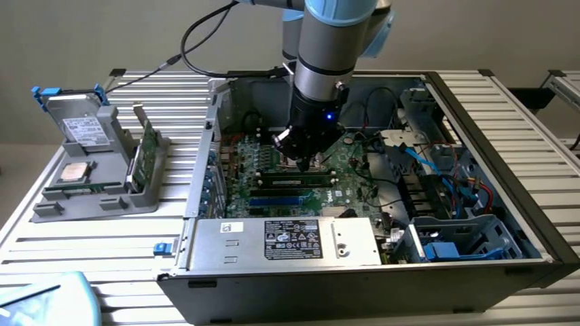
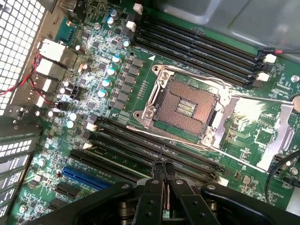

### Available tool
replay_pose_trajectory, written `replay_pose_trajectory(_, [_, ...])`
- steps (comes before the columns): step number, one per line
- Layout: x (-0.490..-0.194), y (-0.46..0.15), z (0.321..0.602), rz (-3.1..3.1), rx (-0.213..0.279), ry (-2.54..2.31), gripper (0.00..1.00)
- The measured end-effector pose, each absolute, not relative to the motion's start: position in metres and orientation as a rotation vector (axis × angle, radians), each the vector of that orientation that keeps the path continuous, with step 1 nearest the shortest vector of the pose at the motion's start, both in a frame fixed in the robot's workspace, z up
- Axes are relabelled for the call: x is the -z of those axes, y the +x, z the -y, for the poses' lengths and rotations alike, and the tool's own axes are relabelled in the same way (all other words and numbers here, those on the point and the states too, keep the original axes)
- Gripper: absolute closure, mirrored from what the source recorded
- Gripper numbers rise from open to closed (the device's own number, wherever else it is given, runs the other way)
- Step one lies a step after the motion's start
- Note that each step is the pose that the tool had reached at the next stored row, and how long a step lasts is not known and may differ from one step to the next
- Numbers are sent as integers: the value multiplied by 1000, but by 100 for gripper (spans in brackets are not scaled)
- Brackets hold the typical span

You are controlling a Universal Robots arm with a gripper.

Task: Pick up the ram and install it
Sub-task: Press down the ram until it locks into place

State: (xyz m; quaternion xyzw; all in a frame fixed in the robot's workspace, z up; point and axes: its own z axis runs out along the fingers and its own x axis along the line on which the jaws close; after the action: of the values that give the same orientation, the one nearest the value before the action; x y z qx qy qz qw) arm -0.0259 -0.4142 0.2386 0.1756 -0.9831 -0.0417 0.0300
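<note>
- The fingers [image 2: 163, 174] are together and hold nothing, low over the motherboard's [image 2: 117, 61] black slots [image 2: 154, 149].
- A ram [image 1: 292, 181] lies seated in a slot under them, so the installing seems done.
- Another ram stick [image 1: 141, 157] stands in the grey holder [image 1: 113, 197] on the counter [image 1: 54, 238], at the exterior view's left.

Gripper [image 2: 163, 169] fingers pressed together, tips over black memory slots [image 2: 154, 150] on green motherboard [image 2: 262, 136]. Open processor socket [image 2: 185, 107] lies just beyond those slots.
</note>
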Motion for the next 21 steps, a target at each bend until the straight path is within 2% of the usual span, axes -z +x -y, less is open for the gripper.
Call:
replay_pose_trajectory(12, [-241, -26, 415, 3003, 132, 460, 89])
replay_pose_trajectory(21, [-245, -26, 415, 3014, 59, 357, 89])
